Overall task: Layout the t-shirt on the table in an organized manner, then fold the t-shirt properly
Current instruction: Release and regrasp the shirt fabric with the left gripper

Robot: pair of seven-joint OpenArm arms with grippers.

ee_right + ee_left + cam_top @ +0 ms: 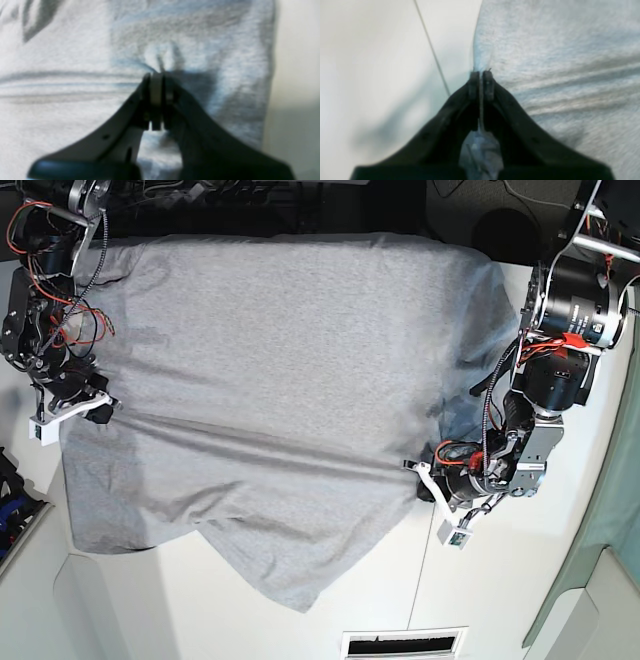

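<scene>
The light grey t-shirt (270, 380) lies spread over the white table (520, 580), plain side up, with no lettering showing. Long creases run across its middle, and one corner hangs to a point at the near side. My left gripper (425, 480) is shut on the shirt's right edge. In the left wrist view the gripper (481, 75) pinches the fabric edge (545, 62) right beside the bare table (370, 62). My right gripper (95, 408) is shut on the shirt's left edge. In the right wrist view the gripper (157, 75) holds a small pucker of cloth (75, 62).
A thin dark seam (432, 50) crosses the table next to the left gripper. A slotted vent (400, 645) sits at the table's near edge. A teal curtain (600, 580) hangs at the right. Cables and dark equipment crowd the far side.
</scene>
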